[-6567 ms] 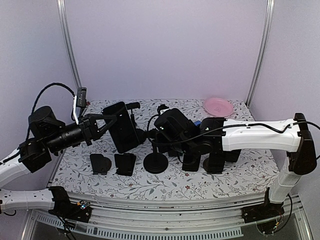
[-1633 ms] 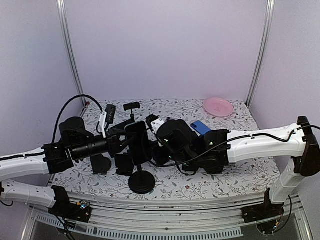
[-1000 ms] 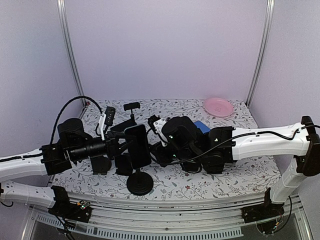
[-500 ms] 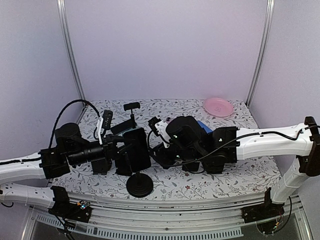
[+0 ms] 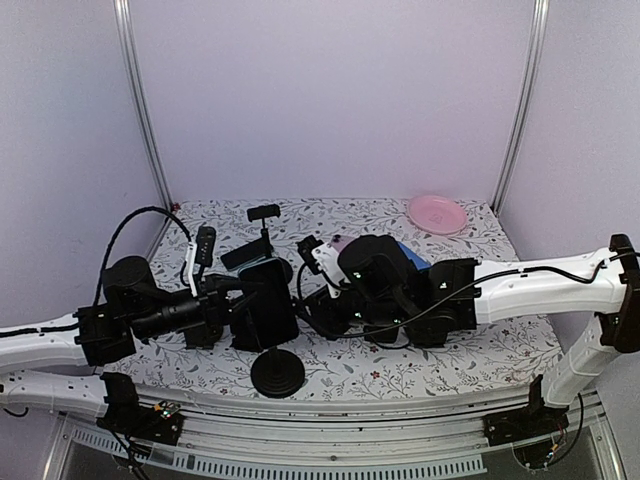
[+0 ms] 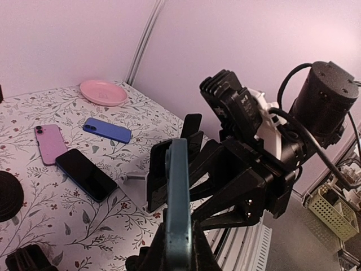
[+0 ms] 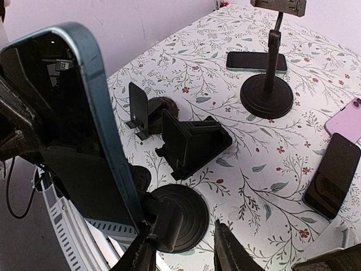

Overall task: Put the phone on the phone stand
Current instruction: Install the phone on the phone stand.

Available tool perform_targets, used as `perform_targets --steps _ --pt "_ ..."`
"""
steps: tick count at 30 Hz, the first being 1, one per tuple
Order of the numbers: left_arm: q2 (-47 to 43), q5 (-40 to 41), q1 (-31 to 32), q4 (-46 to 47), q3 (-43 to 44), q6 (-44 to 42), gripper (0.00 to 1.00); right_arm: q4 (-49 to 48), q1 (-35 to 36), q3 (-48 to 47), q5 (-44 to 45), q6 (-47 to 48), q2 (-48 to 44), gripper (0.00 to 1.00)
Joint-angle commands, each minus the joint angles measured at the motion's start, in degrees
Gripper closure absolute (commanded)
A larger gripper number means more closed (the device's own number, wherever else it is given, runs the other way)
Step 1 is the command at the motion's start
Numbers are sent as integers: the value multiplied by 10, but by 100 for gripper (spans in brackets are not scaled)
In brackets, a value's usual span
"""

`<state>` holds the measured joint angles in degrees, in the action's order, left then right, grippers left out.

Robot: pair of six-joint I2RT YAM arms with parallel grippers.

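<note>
Clearly the left pincer [image 6: 177,251] is pinching the phone [image 6: 177,192] upright by one edge, at 12 o'clock from the phone stand [image 5: 277,375], seemingly to seat it there. The right pincer [image 7: 183,248], at 3 o'clock, is part open beside the stem [image 7: 169,223], probably as a guide.

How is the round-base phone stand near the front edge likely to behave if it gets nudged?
Likely top-heavy: the phone is up high, over the thin stem and small round base of the stand, so a push near the top could tip it. A low nudge at the base would probably slide it across the flat floral table instead.
</note>
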<state>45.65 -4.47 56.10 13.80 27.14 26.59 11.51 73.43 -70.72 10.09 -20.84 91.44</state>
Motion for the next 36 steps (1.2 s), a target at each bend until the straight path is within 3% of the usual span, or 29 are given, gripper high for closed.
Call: perform_targets --steps 1,9,19,23,30,36 --pt "13 106 -2 -21 -25 -18 100 -169 42 8 -117 -4 -59 65" --pt "-2 140 7 -17 -36 -22 100 -204 61 31 -53 40 -57 67" --pt "-6 140 9 -25 -32 -30 100 -230 66 33 -139 71 -51 58" --pt "-8 119 8 -22 -31 -35 100 -200 50 30 -85 30 -57 61" --pt "-7 82 9 -22 -26 -39 100 -187 -39 41 -179 -81 -57 63" --pt "-8 79 9 -23 -26 -38 100 -202 -73 45 -229 -132 -30 79"
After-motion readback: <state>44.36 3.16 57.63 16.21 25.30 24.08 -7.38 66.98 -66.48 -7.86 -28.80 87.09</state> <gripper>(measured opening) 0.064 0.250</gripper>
